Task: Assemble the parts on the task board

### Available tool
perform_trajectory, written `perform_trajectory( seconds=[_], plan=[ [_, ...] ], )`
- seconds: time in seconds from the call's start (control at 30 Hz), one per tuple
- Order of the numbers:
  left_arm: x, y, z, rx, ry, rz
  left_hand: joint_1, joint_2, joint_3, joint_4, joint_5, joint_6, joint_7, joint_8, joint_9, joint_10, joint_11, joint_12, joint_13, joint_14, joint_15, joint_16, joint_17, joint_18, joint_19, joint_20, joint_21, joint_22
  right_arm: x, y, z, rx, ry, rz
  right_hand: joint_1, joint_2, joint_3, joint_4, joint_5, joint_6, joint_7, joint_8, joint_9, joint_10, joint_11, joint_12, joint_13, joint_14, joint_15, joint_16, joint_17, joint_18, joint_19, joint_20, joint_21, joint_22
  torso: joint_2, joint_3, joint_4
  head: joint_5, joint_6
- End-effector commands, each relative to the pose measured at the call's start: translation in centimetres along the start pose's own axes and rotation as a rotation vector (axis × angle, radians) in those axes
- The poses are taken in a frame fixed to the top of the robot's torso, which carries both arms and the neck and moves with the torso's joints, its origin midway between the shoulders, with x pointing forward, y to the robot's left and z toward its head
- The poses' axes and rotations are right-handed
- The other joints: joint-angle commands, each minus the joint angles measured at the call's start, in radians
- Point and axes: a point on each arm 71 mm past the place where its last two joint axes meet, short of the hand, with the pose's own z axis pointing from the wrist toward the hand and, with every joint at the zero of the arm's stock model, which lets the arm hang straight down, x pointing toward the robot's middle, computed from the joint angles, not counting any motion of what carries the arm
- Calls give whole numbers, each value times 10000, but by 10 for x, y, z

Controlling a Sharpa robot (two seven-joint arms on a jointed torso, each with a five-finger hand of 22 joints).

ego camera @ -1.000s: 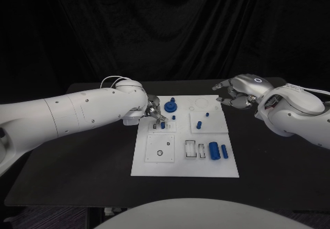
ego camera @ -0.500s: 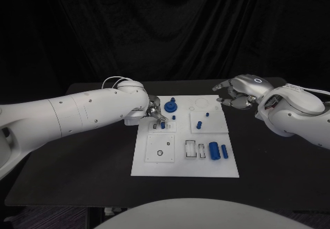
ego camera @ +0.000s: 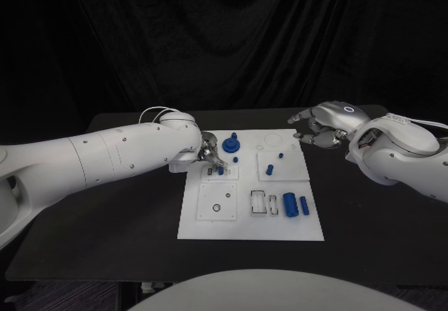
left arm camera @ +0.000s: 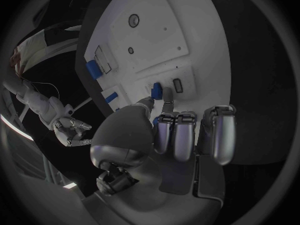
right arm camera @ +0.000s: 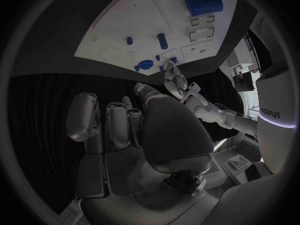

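Observation:
The white task board (ego camera: 217,223) lies mid-table. My left hand (ego camera: 208,153) reaches over its far left part, and its thumb and a finger pinch a small blue peg (left arm camera: 156,90) right at a square plate (ego camera: 222,173) on the board (left arm camera: 156,30). My right hand (ego camera: 322,127) hovers off the board's far right corner with its fingers (right arm camera: 119,125) curled in and nothing in them. A blue round part (ego camera: 230,138) stands at the board's far edge, and two blue pegs (ego camera: 270,170) stand on the right plate.
A thick blue cylinder (ego camera: 291,203) and a thin one (ego camera: 304,206) lie near the board's right edge, beside two rectangular slots (ego camera: 257,201). A square plate with a small hole (ego camera: 217,207) sits at the near left. Bare black table (ego camera: 112,220) surrounds the board.
My left arm has edged slightly to the right with the peg still at the plate. The right hand has not moved.

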Motion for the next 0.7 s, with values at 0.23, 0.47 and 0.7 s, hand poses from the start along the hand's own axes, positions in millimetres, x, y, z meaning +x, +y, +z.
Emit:
perform_trajectory(
  seconds=[0.23,0.47,0.7],
  plan=[
    [6,-2,2,253,377,64,194,-42,146,-58,214,114,-28,-58,-29,1045,34,-5,2614,1057,67,26,2633,73,21,51,-63,1469,2,-1,0,204,122,41,-42,82,52,14,33,63,-18,21,0,-62,-5,-34,1247,454,49,-69,277,66,-63,-14,-64,1324,2,6,-10,15,-1],
    [7,-2,3,401,380,29,378,-101,337,-223,534,167,-59,-95,-50,1045,8,-5,2614,1057,47,26,2633,70,29,35,-64,1492,2,-1,0,262,190,153,-25,81,97,-8,52,164,-23,37,4,-107,-11,-89,1198,443,44,-113,242,83,-88,-17,-157,1298,2,8,-2,-20,-1],
    [8,-2,3,518,372,6,578,-156,630,-433,651,214,-95,-105,-43,1045,-25,-5,2614,1057,20,26,2633,70,34,10,-70,1509,2,-2,1,289,228,169,-22,81,112,-14,57,217,-23,46,9,-117,-12,-104,1185,439,43,-126,232,87,-94,-18,-179,1293,-3,11,3,-30,-1]
  ],
)
